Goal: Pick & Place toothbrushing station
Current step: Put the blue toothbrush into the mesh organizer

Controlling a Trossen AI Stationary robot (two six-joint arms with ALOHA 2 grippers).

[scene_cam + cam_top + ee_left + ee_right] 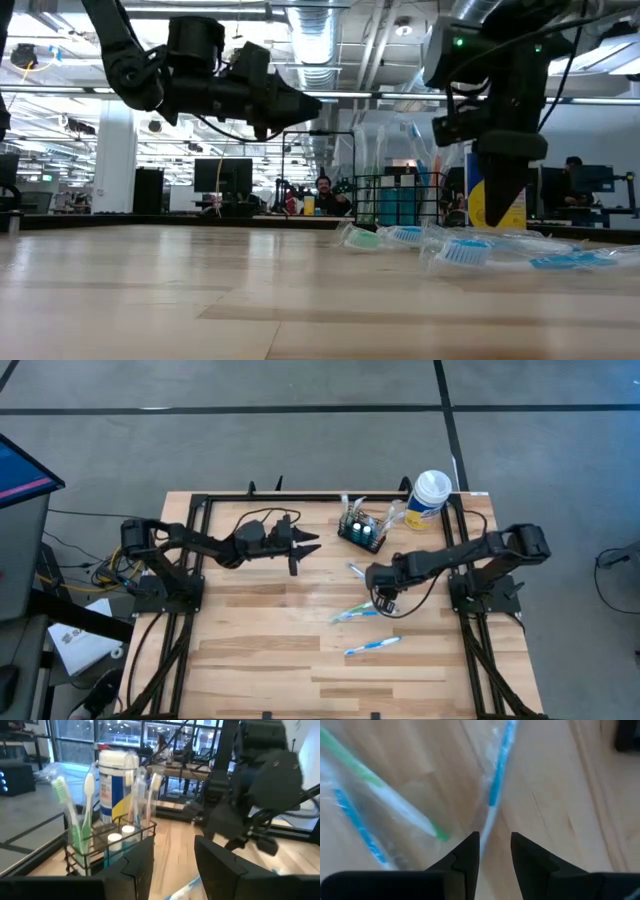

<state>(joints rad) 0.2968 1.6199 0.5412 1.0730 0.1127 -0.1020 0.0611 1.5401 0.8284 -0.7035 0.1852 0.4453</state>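
Caddy (361,532) beside canister (428,499) at table's (260,650) far edge, toothbrushes (371,647) in front.

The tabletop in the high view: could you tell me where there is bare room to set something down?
The near half of the table is bare wood left of the blue toothbrush. The far right is crowded: the caddy, the canister, loose toothbrushes and the right gripper over them. The left gripper hovers mid-table, left of the caddy.

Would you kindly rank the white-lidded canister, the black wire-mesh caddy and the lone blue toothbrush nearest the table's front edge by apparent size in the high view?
1. White-lidded canister, largest.
2. Black wire-mesh caddy.
3. Blue toothbrush, smallest; the brush is much thinner.
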